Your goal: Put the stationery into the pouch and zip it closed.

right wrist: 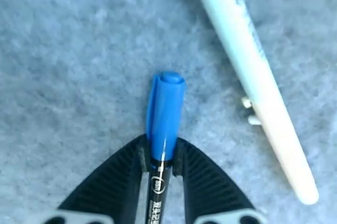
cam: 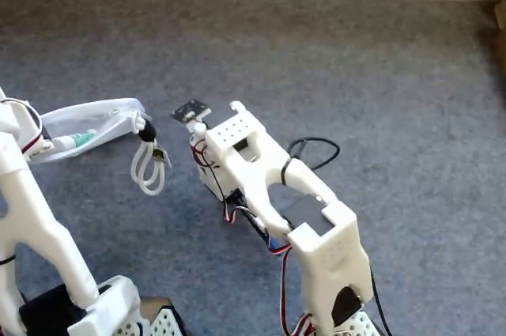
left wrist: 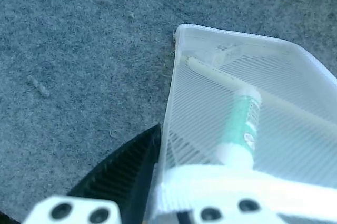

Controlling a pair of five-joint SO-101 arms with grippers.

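Grey carpet (cam: pixel 356 59) covers the whole work surface, with a pale wall strip along the twelve o'clock edge of the high view.

At about nine o'clock in that view, the left gripper (cam: pixel 43 145) has its jaws clamped on one end of the pouch (cam: pixel 95 126). The clear mesh bag stretches away from the gripper toward three o'clock. The left wrist view shows this grip close up, with the left gripper (left wrist: pixel 155 182) pinching the pouch (left wrist: pixel 210 108) at its edge between its two black fingers. Inside the mesh lie a green-and-white tube (left wrist: pixel 243 124) and a slim white stick (left wrist: pixel 216 74). A white cord loop (cam: pixel 147 170) hangs from the pouch's far end toward six o'clock.

Near the centre of the high view is the right gripper (cam: pixel 196 121), at roughly three o'clock from the pouch's free end and just apart from it. In the right wrist view, the right gripper (right wrist: pixel 160 153) is closed tight on a marker (right wrist: pixel 164 108), and its blue cap sticks out past the fingertips. A long white pen (right wrist: pixel 253 71) lies loose on the carpet near the cap, not touching it.
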